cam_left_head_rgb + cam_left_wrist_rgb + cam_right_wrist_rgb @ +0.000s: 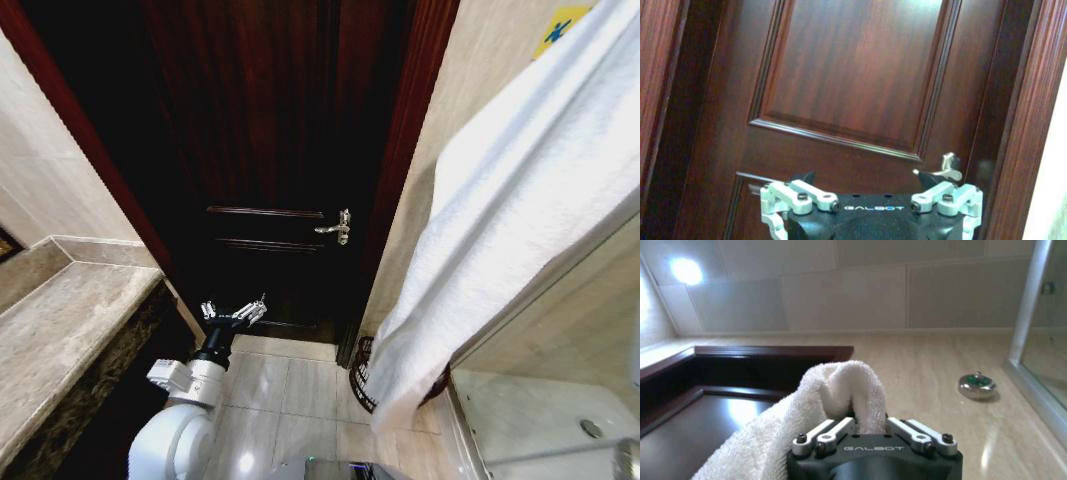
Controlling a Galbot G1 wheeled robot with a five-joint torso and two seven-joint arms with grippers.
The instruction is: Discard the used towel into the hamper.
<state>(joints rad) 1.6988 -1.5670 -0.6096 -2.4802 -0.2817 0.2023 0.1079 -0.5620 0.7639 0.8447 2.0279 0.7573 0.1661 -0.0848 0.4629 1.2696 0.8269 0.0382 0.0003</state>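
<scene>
A white towel [500, 230] hangs in a long drape from the upper right down toward the floor. In the right wrist view my right gripper [863, 422] is shut on a bunched fold of the towel [840, 385]. The hamper [362, 378], a dark wire basket, stands on the floor by the door frame, and the towel's lower end covers most of it. My left gripper [235, 312] is held low in front of the door with its fingers spread open and nothing between them; the left wrist view shows the left gripper [867, 180] facing the door panel.
A dark wooden door [270, 150] with a silver handle [335, 227] is shut straight ahead. A marble counter [60, 330] runs along the left. A glass shower wall and white shower tray [540, 400] lie on the right. Tiled floor [290, 400] lies between counter and hamper.
</scene>
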